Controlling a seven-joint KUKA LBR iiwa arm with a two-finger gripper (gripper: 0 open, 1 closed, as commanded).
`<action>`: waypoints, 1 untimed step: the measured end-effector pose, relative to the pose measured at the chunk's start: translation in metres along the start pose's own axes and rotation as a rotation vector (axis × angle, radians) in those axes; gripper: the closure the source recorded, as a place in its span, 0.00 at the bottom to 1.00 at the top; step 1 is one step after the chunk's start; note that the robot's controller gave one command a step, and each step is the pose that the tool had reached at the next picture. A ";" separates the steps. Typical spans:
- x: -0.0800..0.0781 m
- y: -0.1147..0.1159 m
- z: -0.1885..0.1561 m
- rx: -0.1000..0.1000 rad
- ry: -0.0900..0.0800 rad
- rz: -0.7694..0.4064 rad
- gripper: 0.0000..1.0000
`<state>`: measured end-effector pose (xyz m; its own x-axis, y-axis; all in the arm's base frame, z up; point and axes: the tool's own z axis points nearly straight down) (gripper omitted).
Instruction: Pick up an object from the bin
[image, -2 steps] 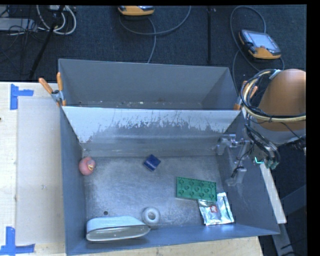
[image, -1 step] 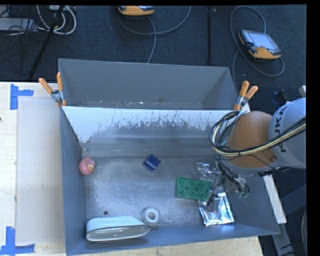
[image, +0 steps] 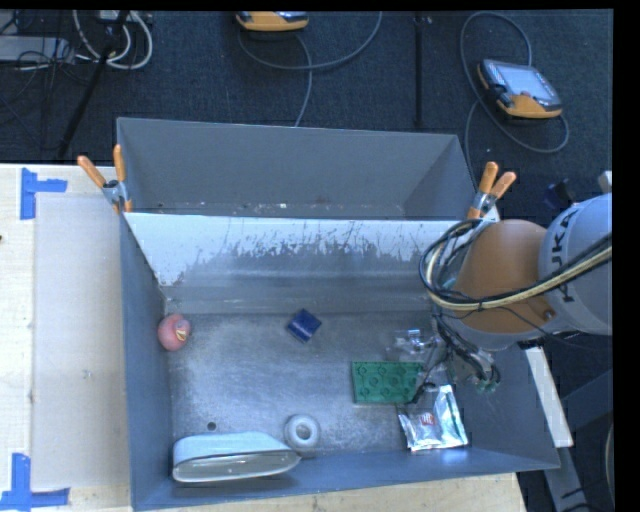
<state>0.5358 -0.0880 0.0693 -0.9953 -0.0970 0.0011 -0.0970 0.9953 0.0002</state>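
My gripper (image: 428, 362) hangs low at the right side of the bin, under the arm's orange cover. It is right at the right edge of a flat green studded plate (image: 383, 383) that lies on the bin floor. A crinkled silver foil packet (image: 434, 420) with a red mark lies just below it, toward the front right corner. Nothing shows between the gripper's ends, which are hidden among dark cables.
A small blue cube (image: 304, 324) lies mid-bin behind the plate. A pink ball (image: 174, 331) rests at the left wall. A grey ring-shaped roll (image: 301, 431) and a long white-grey oblong thing (image: 232, 457) lie along the front wall.
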 end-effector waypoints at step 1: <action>-0.002 -0.001 -0.106 0.002 -0.008 -0.024 1.00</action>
<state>0.5381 -0.0886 0.1748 -0.9926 -0.1211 -0.0070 -0.1211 0.9926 -0.0022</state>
